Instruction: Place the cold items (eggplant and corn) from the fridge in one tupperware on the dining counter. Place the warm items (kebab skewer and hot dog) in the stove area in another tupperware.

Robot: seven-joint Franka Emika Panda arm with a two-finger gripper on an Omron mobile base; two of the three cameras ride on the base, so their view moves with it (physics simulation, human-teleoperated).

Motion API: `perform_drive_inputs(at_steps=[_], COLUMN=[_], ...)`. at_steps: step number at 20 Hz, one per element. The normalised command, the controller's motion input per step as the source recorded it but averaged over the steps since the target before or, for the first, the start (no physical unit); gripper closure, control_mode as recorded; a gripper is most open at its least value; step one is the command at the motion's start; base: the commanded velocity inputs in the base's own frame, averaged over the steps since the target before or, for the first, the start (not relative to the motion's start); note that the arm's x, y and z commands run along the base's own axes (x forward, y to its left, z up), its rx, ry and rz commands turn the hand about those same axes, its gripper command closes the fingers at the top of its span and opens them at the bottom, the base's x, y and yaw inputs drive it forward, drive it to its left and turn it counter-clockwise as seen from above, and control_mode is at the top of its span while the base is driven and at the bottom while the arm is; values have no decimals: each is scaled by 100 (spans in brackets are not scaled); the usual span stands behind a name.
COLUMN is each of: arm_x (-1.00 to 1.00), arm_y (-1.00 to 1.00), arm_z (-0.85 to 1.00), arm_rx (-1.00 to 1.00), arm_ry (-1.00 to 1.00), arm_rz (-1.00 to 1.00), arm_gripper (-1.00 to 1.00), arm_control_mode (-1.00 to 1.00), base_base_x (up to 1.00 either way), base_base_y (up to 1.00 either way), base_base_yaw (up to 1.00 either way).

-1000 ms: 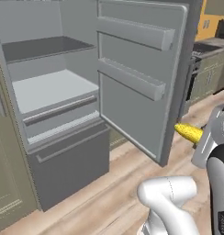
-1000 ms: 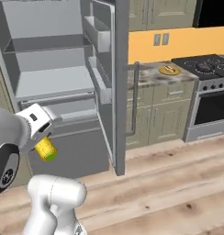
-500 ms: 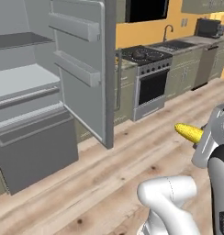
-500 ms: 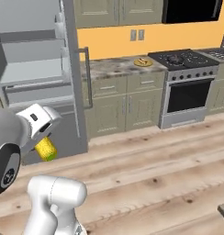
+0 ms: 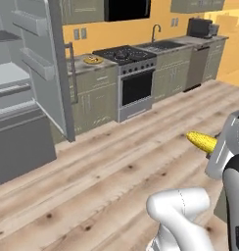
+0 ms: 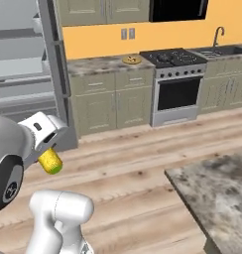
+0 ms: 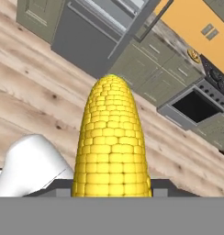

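Corn (image 7: 111, 142) held lengthwise (tip outward) — gripper (image 6: 46, 149) clamped.

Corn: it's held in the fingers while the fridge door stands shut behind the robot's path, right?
Not quite. The corn is held in the fingers, but the fridge door stands open, not shut; the left base view shows it swung out with its door shelves facing the room.

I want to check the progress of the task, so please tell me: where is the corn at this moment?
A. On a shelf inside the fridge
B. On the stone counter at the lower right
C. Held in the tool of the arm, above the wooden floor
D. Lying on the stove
C: the corn sticks out from the tool, with the wooden floor behind it and below it.
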Motion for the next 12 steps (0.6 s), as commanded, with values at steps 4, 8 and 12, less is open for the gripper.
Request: perform_drive_inputs(at_steps=[4, 8, 12], arm_x=[0, 0, 0], arm_y=[0, 0, 0], arm_z=[0, 0, 0], arm_rx=[0, 0, 0], arm_ry=[0, 0, 0], arm_rz=[0, 0, 0], arm_gripper=[100, 100, 100], arm_control_mode=[100, 100, 100], base_base_x=[-72, -73, -76], base_base_y=[-85, -88, -91], base_base_yaw=[-5, -5, -5])
